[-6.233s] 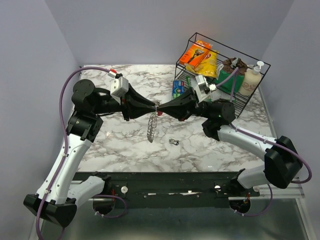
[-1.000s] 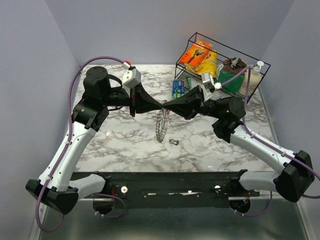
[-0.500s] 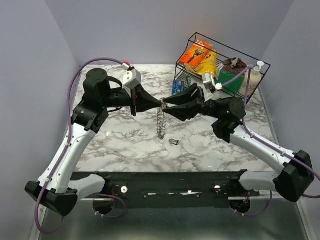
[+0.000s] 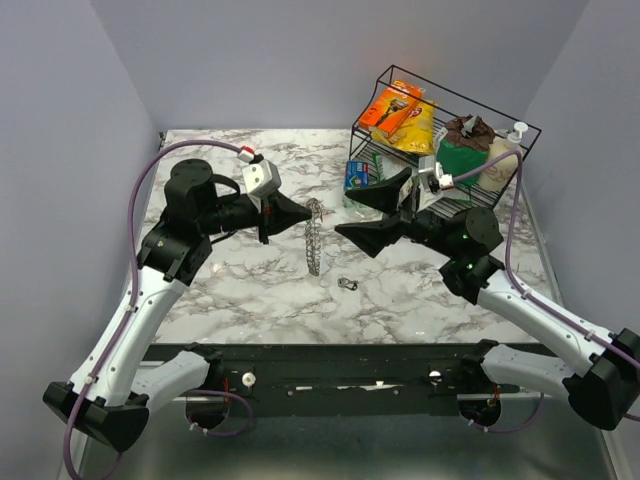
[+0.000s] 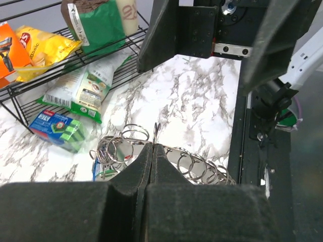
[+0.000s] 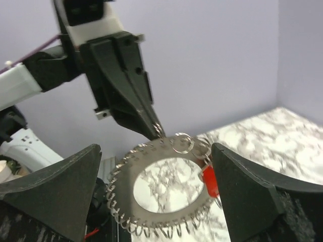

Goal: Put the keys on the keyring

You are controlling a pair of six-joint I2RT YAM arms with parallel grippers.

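Left claw point(image 4: 307, 212) pinching keyring point(image 4: 315, 240) | right claw point(image 4: 343, 217) agape | yellow bag point(image 5: 46, 43) reads "Classic"

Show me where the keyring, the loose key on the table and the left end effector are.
keyring point(image 4: 315, 240), top view, middle of the hanging bunch.
loose key point(image 4: 348, 285), top view, its middle.
left end effector point(image 4: 306, 209), top view, its shut fingertips.

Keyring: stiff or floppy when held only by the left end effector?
Probably swings: the keyring hangs from one pinch point in the left end effector. Likely heavy for its size, strung with many metal rings.
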